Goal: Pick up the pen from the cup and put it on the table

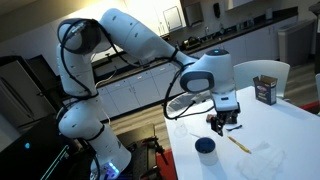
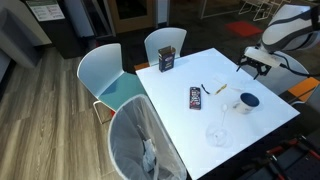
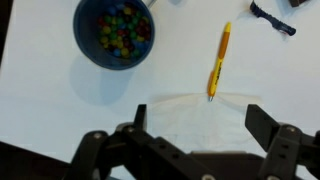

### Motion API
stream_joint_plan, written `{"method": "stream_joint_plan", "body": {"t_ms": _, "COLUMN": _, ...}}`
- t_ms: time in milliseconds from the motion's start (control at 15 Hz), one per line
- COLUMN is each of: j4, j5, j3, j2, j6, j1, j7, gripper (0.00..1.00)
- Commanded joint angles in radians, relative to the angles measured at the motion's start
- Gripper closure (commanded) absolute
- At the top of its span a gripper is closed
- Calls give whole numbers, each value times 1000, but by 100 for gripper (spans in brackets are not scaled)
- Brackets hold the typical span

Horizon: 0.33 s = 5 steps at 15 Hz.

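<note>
The yellow-orange pen (image 3: 219,62) lies flat on the white table (image 3: 40,90), to the right of the dark blue cup (image 3: 115,32), apart from it. The cup holds small coloured beads or candies. My gripper (image 3: 200,125) is open and empty, above the table just short of the pen's tip. In both exterior views the pen (image 1: 238,143) (image 2: 217,90) lies on the table (image 1: 285,130) (image 2: 180,120) near the cup (image 1: 205,146) (image 2: 247,101). The gripper (image 1: 226,122) (image 2: 252,66) hovers above them.
A clear plastic piece (image 3: 200,112) lies under the gripper. A small dark thin object (image 3: 272,18) lies beyond the pen. A flat black bar (image 2: 196,97) and a brown boxy container (image 2: 167,61) (image 1: 265,90) stand on the table. Chairs (image 2: 108,75) (image 2: 140,140) line the table's edges.
</note>
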Motion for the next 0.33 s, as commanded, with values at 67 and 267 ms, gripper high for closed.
{"method": "stream_joint_plan", "body": {"t_ms": 67, "j4": -199, "j5": -138, "j3": -23, "j2": -226, "j6": 40, "j1": 27, "j7": 62, "gripper": 0}}
{"method": "stream_joint_plan", "body": {"t_ms": 267, "j4": -129, "j5": -109, "j3": 3, "j2": -164, "j6": 12, "j1": -6, "j7": 41, "gripper": 0}}
